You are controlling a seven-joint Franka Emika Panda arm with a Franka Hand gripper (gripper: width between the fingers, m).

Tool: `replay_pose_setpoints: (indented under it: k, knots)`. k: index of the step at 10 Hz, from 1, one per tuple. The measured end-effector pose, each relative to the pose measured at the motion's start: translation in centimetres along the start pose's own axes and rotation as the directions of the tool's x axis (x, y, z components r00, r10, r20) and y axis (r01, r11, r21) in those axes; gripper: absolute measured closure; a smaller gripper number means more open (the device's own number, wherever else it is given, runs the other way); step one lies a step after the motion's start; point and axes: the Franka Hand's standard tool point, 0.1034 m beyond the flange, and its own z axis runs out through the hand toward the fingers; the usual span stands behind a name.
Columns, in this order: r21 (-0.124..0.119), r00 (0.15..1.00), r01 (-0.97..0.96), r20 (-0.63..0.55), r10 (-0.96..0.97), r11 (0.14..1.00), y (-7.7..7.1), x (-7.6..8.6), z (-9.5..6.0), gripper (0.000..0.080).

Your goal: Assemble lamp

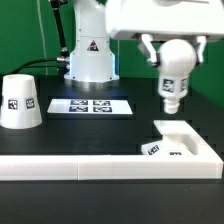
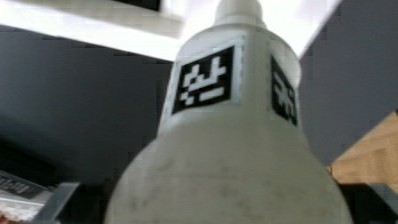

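Above the surface (image 1: pixel 100 135), the end effector (image 1: pixel 176 52) is clamped on the bulb (image 1: pixel 171 86), which fills the wrist view between the fingertips.

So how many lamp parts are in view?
3. The shade stands at the exterior view's left; the bulb hangs in the gripper at its right; the base lies below the bulb, in the wall's corner. None seem hidden.

White plastic truncated-cone shade (image 1: pixel 22 86): black-and-white square tag (image 1: pixel 16 103). White plastic ball bulb (image 1: pixel 174 75): same tags on neck. White flat square base (image 1: pixel 170 126): two tags. Thin white marker board (image 1: pixel 92 105): four black-patterned tags. Counter (image 1: pixel 100 135) black.
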Motion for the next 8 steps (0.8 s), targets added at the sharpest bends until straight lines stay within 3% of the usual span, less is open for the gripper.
replay_pose_setpoints:
  k: [4,5,8]
  knots:
    - [-0.008,1.000,0.006,-0.001,-0.006,1.000,0.57,-0.61,0.22,0.0222]
    - [-0.026,0.999,0.023,-0.045,-0.025,0.999,0.76,-0.61,0.37,0.0222]
    - [-0.028,0.998,0.030,-0.062,-0.032,0.999,0.33,-0.62,0.68,0.0222]
